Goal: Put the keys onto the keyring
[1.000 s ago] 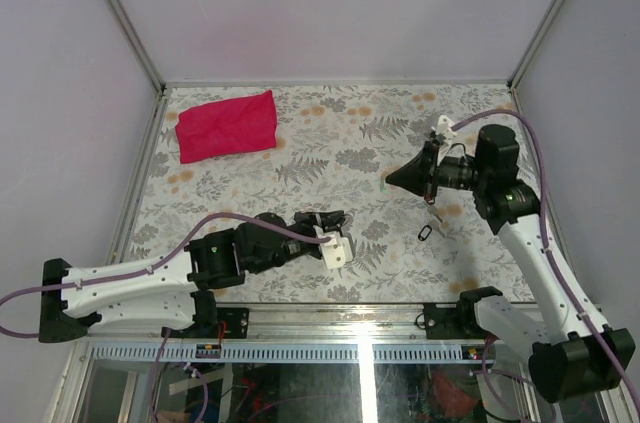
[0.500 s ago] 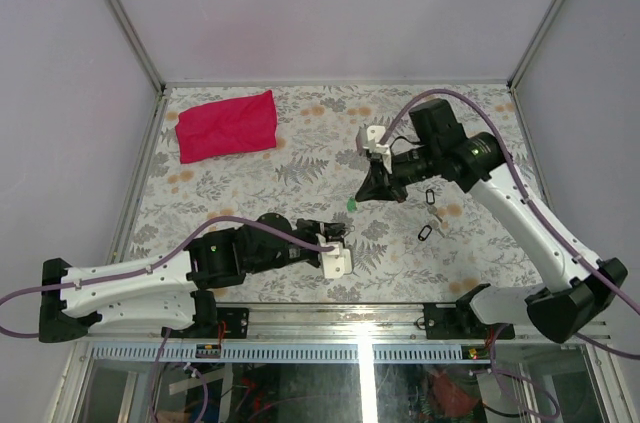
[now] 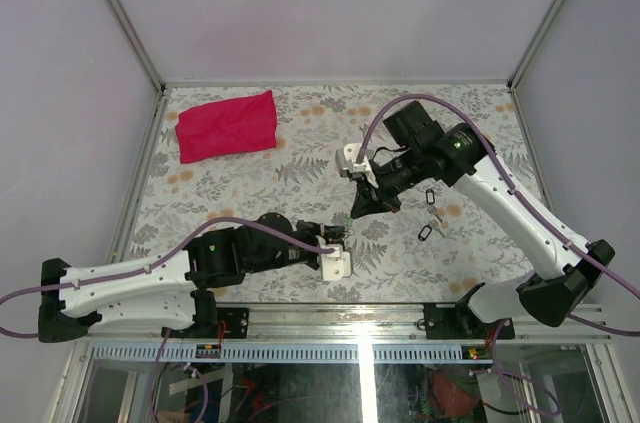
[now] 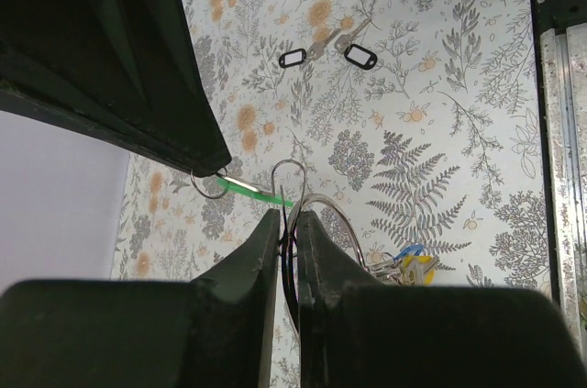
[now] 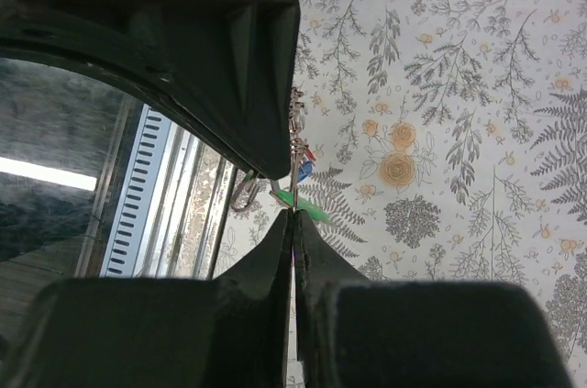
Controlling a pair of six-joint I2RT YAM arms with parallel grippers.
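Note:
My left gripper (image 3: 337, 235) is shut on the keyring (image 4: 323, 209), a thin silver wire loop that stands up between its jaws (image 4: 286, 223). Blue and yellow keys (image 4: 409, 265) hang on the ring beside the fingers. My right gripper (image 3: 356, 210) is shut on a green-tagged key (image 5: 303, 205), its jaws (image 5: 293, 216) pinching the key's end. In the left wrist view the green key (image 4: 257, 192) sits right against the ring, under the right gripper's tip (image 4: 213, 164). Red and blue key heads (image 5: 304, 164) show beside the left gripper in the right wrist view.
Two black-tagged keys lie on the floral table, one (image 3: 432, 197) behind the other (image 3: 424, 233), right of both grippers; they also show in the left wrist view (image 4: 293, 58). A red cloth (image 3: 227, 125) lies at the back left. The table's front rail (image 3: 360, 311) is close.
My right arm has swung left and forward from the table's right side, bringing the green key to the ring in my left gripper. The left arm has barely moved.

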